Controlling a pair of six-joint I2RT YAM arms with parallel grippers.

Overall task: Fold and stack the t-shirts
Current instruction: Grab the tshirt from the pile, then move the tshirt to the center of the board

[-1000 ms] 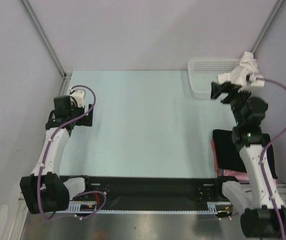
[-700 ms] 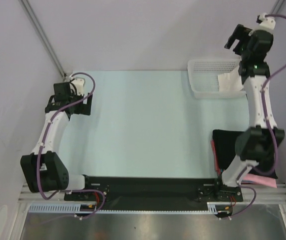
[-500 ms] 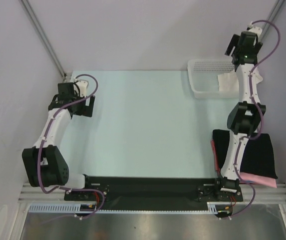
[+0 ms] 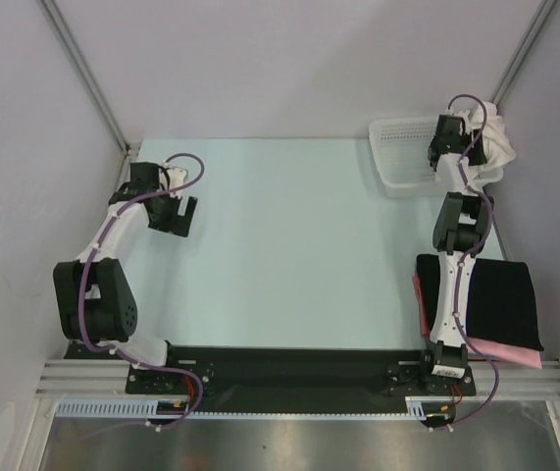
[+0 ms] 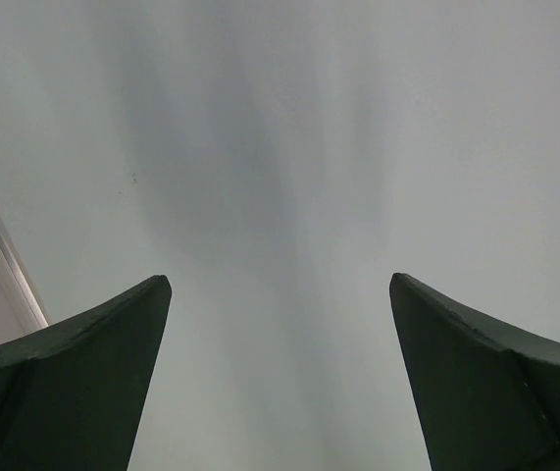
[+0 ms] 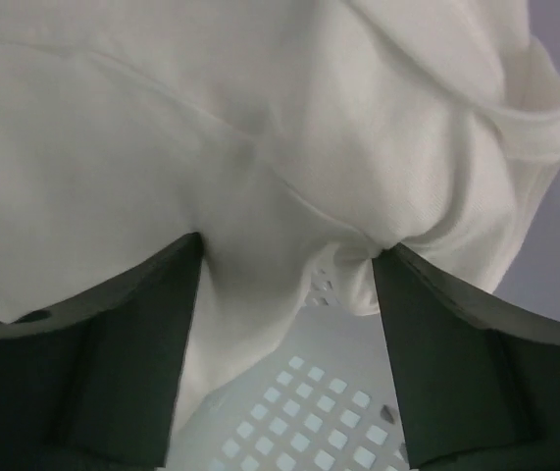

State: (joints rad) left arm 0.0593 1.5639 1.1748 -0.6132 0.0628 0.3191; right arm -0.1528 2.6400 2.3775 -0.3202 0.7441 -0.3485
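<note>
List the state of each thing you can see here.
Plain white cloth t-shirt: crumpled, unfolded
White plastic mesh basket: upright
Black cloth t-shirt: folded flat, atop the pink one
Pink cloth t-shirt: folded flat, underneath
Left pincer: open, empty
Right pincer: open around the white cloth

Middle of the desk (image 4: 289,245): bare from the left gripper (image 4: 175,216) across to the right arm (image 4: 453,265). We log this as open passage.

Left wrist view: the fingers (image 5: 74,383) are spread wide, and we see only a plain surface between and ahead of them.

Far right corner is crowded. The mesh basket (image 4: 397,149) sits at the back edge. The white t-shirt (image 4: 498,145) bulges over its right side, close to the right wall.

Right wrist view: cloth fills the gap of the right gripper (image 6: 287,245), whose fingers stand apart. Basket mesh lies just below.

Near right corner: the black t-shirt (image 4: 503,299) lies on the pink t-shirt (image 4: 515,354), just beside the right arm. We count that corner as taken.
</note>
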